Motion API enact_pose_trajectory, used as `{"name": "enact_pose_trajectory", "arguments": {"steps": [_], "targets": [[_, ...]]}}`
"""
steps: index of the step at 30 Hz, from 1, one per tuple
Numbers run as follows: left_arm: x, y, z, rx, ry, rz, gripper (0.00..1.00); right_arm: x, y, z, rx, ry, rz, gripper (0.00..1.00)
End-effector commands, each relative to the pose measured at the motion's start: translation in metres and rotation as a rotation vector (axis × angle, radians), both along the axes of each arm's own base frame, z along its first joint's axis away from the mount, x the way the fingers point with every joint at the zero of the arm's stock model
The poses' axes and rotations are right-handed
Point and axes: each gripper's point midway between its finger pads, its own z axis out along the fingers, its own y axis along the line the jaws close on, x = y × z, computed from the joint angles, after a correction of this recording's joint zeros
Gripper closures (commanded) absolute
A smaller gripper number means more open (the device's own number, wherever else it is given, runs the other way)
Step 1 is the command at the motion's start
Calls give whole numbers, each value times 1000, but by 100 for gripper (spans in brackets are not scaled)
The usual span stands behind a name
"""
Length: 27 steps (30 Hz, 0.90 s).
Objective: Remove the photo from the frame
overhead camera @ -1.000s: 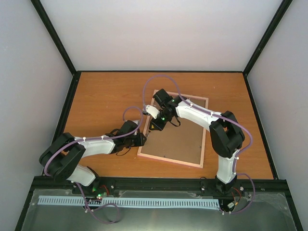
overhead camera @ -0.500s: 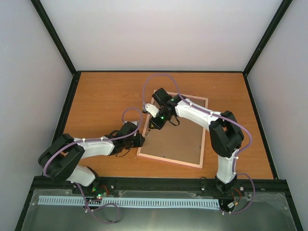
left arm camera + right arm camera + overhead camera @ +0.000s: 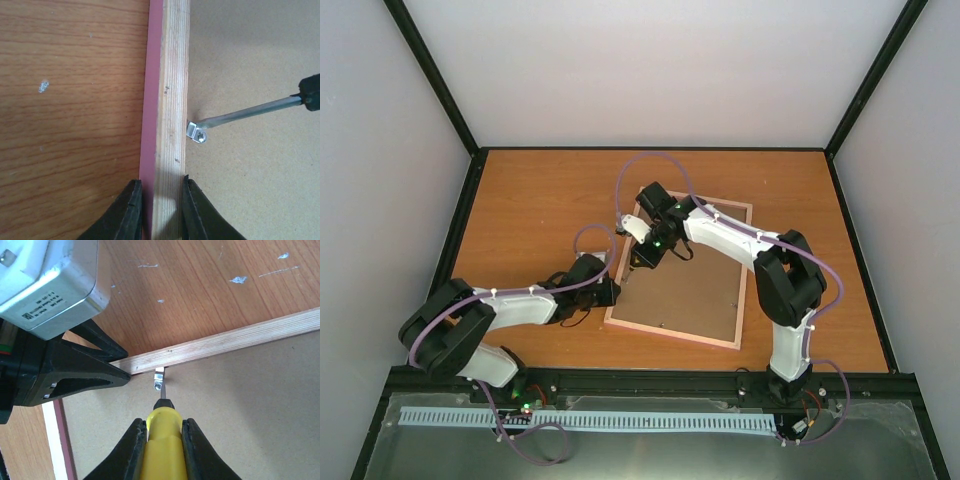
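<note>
The pink frame (image 3: pixel 677 336) lies face down with the brown backing board (image 3: pixel 695 290) in it. The photo is hidden under the board. My left gripper (image 3: pixel 611 291) is shut on the frame's left rail; in the left wrist view its jaws (image 3: pixel 160 210) pinch the pale wood edge (image 3: pixel 171 75). My right gripper (image 3: pixel 640 258) is shut on a yellow-handled screwdriver (image 3: pixel 162 440). The blade tip rests against a small metal clip (image 3: pixel 158 378) on the rail (image 3: pixel 225 342). The clip (image 3: pixel 196 133) and the shaft (image 3: pixel 250 112) also show in the left wrist view.
The frame lies on an orange-brown wooden table (image 3: pixel 530 210) with black posts and white walls around it. My left gripper's black fingers (image 3: pixel 70 372) sit close to the left of the clip in the right wrist view. A purple cable (image 3: pixel 650 165) loops over the frame's far corner.
My right gripper with the screwdriver has shifted slightly toward the frame's left rail. The left gripper stays on the rail.
</note>
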Motion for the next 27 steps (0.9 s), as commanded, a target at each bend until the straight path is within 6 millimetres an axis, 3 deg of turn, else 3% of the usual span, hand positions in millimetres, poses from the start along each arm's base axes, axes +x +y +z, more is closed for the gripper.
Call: {"name": "enact_pose_trajectory", "arguments": {"steps": [1,9,16,21,27], "targets": [[-18,18,-23,61,83,39,99,-19,17,8,73,81,70,97],[-17,18,-19,50,69,45,99,-15,19,1,60,81,65,97],[-17,18,-18,48,63,45,99,-37,29,25,170,122,179,97],[-16,19,-18,50,60,49,99,-33,29,15,134,109,160,97],[-18,20,-19,49,62,51,99,-13,21,-4,36,57,75,97]]}}
